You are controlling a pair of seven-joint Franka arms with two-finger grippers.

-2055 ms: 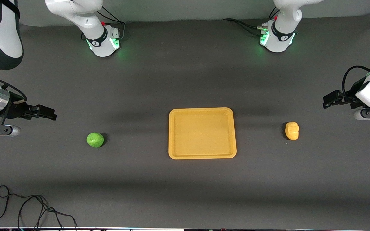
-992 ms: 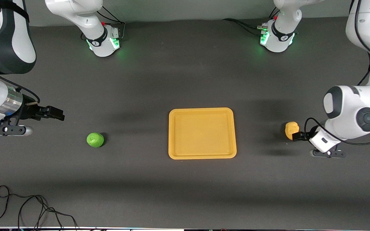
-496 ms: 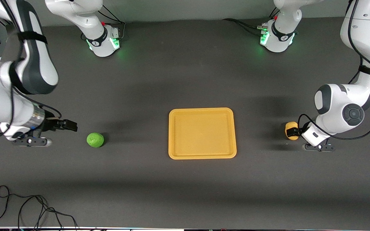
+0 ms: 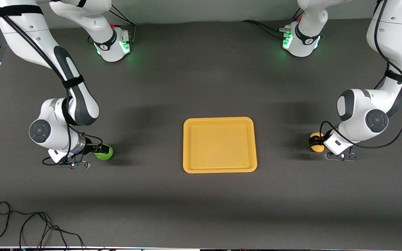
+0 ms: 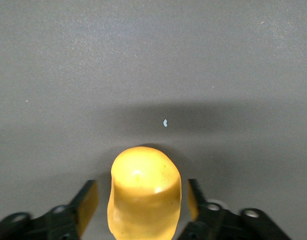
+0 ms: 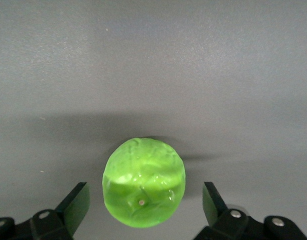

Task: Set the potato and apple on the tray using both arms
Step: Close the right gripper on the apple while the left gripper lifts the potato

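Dark table (image 4: 201, 87) is bearing tray (image 4: 220, 169) centrally; our left gripper (image 4: 314, 141) is straddling potato (image 4: 317, 147) w/ fingers apart, right gripper (image 4: 100, 150) likewise around apple (image 4: 105, 155)

My left gripper (image 4: 313, 141) and my right gripper (image 4: 102, 150) are black, on white arms with dark grey joints. The potato (image 5: 144, 195) is glossy yellow-orange, the apple (image 6: 144, 182) bright green with paler mottling, and the tray (image 4: 220, 168) plain yellow-orange. The table (image 4: 201, 87) is dark grey, with green lights glowing at both bases and a black cable (image 4: 30, 226) lying on it.
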